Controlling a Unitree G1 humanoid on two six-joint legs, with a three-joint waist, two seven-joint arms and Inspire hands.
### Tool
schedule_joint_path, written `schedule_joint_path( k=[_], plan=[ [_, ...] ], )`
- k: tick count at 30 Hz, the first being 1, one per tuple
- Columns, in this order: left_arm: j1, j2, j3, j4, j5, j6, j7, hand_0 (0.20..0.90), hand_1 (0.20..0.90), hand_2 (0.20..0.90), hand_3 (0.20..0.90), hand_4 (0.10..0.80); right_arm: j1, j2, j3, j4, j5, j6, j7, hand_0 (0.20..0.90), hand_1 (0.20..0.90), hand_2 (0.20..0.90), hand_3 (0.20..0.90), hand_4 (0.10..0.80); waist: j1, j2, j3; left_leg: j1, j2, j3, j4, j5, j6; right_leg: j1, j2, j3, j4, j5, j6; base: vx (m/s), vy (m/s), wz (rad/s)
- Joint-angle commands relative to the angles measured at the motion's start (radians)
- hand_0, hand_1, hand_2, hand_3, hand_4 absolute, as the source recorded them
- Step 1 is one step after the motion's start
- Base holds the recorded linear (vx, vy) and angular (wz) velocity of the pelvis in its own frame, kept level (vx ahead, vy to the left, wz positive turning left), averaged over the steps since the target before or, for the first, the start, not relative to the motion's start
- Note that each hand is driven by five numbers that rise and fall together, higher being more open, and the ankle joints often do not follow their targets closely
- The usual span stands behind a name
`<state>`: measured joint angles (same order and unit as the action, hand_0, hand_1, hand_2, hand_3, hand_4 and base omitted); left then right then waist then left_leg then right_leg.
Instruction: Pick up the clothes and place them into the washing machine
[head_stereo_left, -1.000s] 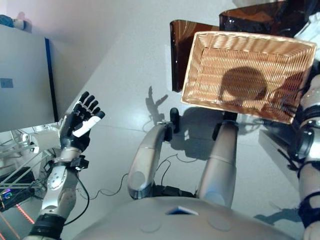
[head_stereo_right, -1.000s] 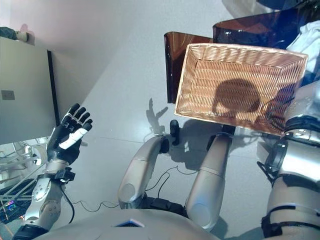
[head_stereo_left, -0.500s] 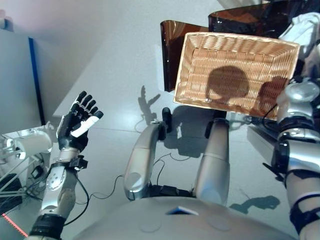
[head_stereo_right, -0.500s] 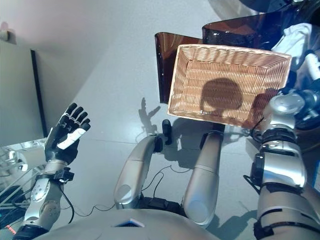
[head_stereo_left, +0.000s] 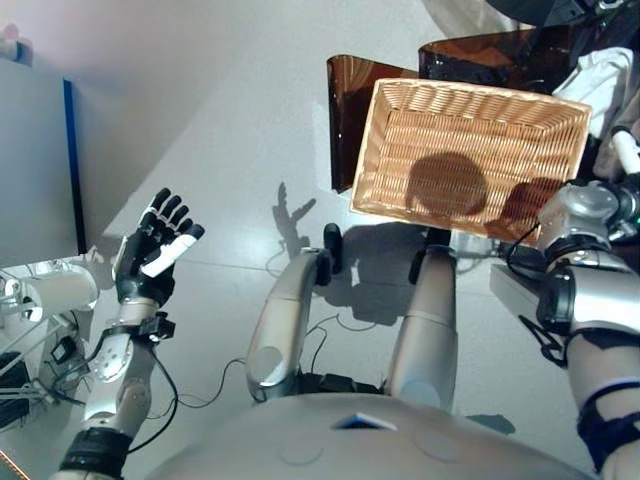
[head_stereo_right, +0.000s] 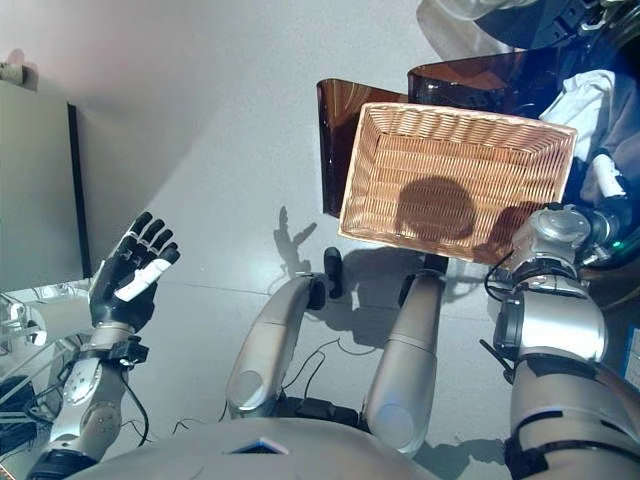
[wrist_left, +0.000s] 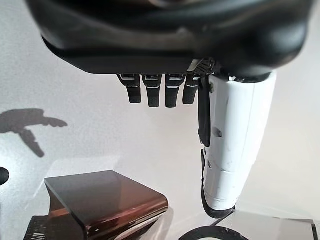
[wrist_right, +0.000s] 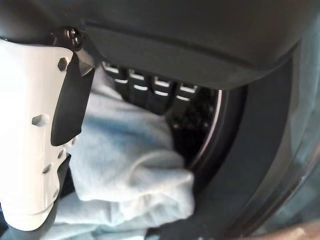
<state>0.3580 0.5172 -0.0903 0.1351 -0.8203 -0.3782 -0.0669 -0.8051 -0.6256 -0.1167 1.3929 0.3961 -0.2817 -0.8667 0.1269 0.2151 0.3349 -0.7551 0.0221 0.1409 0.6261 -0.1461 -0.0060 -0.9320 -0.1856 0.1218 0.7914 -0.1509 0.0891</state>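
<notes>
Cloth (wrist_right: 130, 170), pale blue-white and soft, lies bunched at the mouth of the washer (wrist_right: 240, 165), with its folds spilling over the dark round rim. In the right wrist view its long axis runs from about 11 o'clock, up by the fingers, down to 5 o'clock, where a blunt folded end points toward the rim. The surface looks fleecy and creased, without pattern. In the head views the same cloth (head_stereo_right: 585, 100) shows as a white heap at 2 o'clock, beyond the basket.

Right hand (wrist_right: 45, 125) is at the washer opening, its white-covered thumb beside the cloth and its fingers (wrist_right: 150, 87) straight above it, reaching toward the dark drum. Thumb and fingers stand apart, and they do not pinch the fabric.

Left hand (head_stereo_left: 150, 255) is raised in the air at 9 o'clock in the head views, palm inward, fingers spread and straight, holding nothing. Its wrist view shows the fingers (wrist_left: 155, 92) in a row and the white thumb well apart from them.

Basket (head_stereo_left: 470, 160), woven and tan, is empty and sits at 1 o'clock, tilted, on a dark brown stand (head_stereo_left: 350, 110). A grey cabinet (head_stereo_left: 35, 160) with a blue edge stands at 10 o'clock.
</notes>
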Motion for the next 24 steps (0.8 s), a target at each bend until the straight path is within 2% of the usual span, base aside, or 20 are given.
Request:
schedule_joint_path(
  k=[1, 7, 8, 9, 12, 24],
  plan=[
    [-0.016, 0.033, 0.073, 0.029, -0.025, -0.082, 0.013, 0.900, 0.900, 0.900, 0.900, 0.800, 0.085, 0.002, -0.005, 0.094, 0.078, 0.030, 0.018, 0.900, 0.900, 0.900, 0.900, 0.800, -0.007, 0.034, -0.020, -0.068, 0.010, 0.026, -0.100, 0.085, -0.025, -0.029, 0.017, -0.025, 0.025, -0.016, -0.046, 0.000, 0.000, 0.00],
    [-0.022, 0.060, 0.078, 0.015, -0.022, -0.087, 0.006, 0.900, 0.900, 0.900, 0.900, 0.800, 0.026, -0.059, 0.058, 0.117, 0.066, 0.069, 0.097, 0.900, 0.900, 0.900, 0.900, 0.800, 0.003, 0.040, -0.020, -0.076, 0.010, 0.025, -0.100, 0.091, -0.026, -0.039, 0.014, -0.024, 0.030, -0.014, -0.045, 0.000, 0.000, 0.00],
    [-0.023, 0.067, 0.083, 0.011, -0.022, -0.087, 0.003, 0.900, 0.900, 0.900, 0.900, 0.800, 0.011, -0.076, 0.076, 0.119, 0.055, 0.080, 0.110, 0.900, 0.900, 0.900, 0.900, 0.800, 0.004, 0.040, -0.018, -0.077, 0.010, 0.025, -0.101, 0.092, -0.026, -0.039, 0.013, -0.024, 0.029, -0.014, -0.045, -0.024, -0.032, -0.01],
    [-0.023, 0.077, 0.095, 0.009, -0.023, -0.087, -0.004, 0.900, 0.900, 0.900, 0.900, 0.800, -0.008, -0.102, 0.114, 0.113, 0.027, 0.100, 0.175, 0.900, 0.900, 0.900, 0.900, 0.800, 0.005, 0.040, -0.014, -0.080, 0.011, 0.025, -0.100, 0.096, -0.028, -0.043, 0.013, -0.023, 0.031, -0.011, -0.044, -0.024, -0.032, -0.01],
    [-0.016, 0.080, 0.120, 0.011, -0.018, -0.081, -0.004, 0.900, 0.900, 0.900, 0.900, 0.800, -0.044, -0.152, 0.160, 0.105, -0.021, 0.117, 0.200, 0.900, 0.900, 0.900, 0.900, 0.800, 0.006, 0.041, -0.009, -0.087, 0.012, 0.025, -0.097, 0.101, -0.029, -0.050, 0.011, -0.024, 0.033, -0.010, -0.043, -0.020, -0.033, -0.04],
    [0.001, 0.063, 0.167, 0.016, -0.014, -0.061, -0.032, 0.900, 0.900, 0.900, 0.900, 0.800, -0.077, -0.208, 0.235, 0.042, -0.037, 0.074, 0.343, 0.900, 0.900, 0.900, 0.900, 0.800, -0.004, 0.035, 0.003, -0.098, 0.016, 0.020, -0.105, 0.118, -0.033, -0.055, 0.019, -0.034, 0.028, -0.005, -0.046, -0.007, -0.011, 0.00]
  ],
)
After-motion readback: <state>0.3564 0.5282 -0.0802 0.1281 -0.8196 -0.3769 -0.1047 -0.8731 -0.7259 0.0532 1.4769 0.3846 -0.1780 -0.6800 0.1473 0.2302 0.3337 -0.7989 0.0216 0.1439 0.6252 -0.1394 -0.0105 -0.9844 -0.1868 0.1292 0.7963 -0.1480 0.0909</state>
